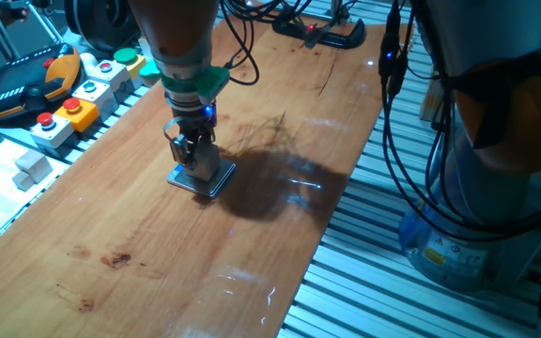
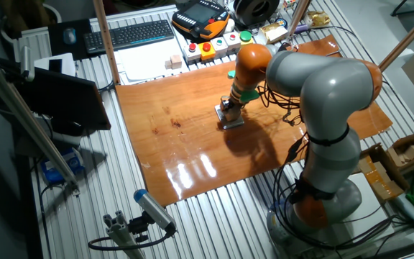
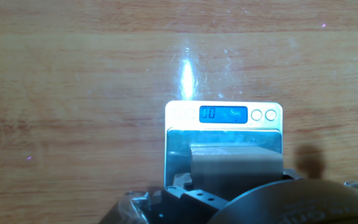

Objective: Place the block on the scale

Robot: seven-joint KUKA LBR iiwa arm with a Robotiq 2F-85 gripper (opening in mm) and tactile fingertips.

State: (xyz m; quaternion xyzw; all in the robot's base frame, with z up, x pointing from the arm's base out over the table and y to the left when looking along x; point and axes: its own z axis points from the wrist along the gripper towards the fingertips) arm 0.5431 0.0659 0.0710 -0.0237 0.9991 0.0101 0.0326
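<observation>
Gripper (image 1: 193,155) pointed straight down over the scale (image 1: 216,180), fingers fairly wide apart, stopped on the block (image 3: 235,167); in the hand view the pale cube sits between the finger bases at 6 o'clock, just above or on the grey-blue top plate, contact not resolvable. Scale display (image 3: 223,114) lit blue, at the plate's 12 o'clock edge, reads "0.0" as far as legible, two round buttons beside it at 3 o'clock. Scale lies flat on the wooden table (image 1: 158,272), roughly mid-board. From the other fixed view the arm (image 2: 322,93) bends over from 3 o'clock, gripper on the scale near board centre. Off the board at 10 o'clock in one fixed view: row of coloured button boxes (image 1: 73,108) and a whitish cube (image 1: 33,165), well apart from the scale. Keyboard (image 2: 131,33) at 11 o'clock in the other fixed view.
</observation>
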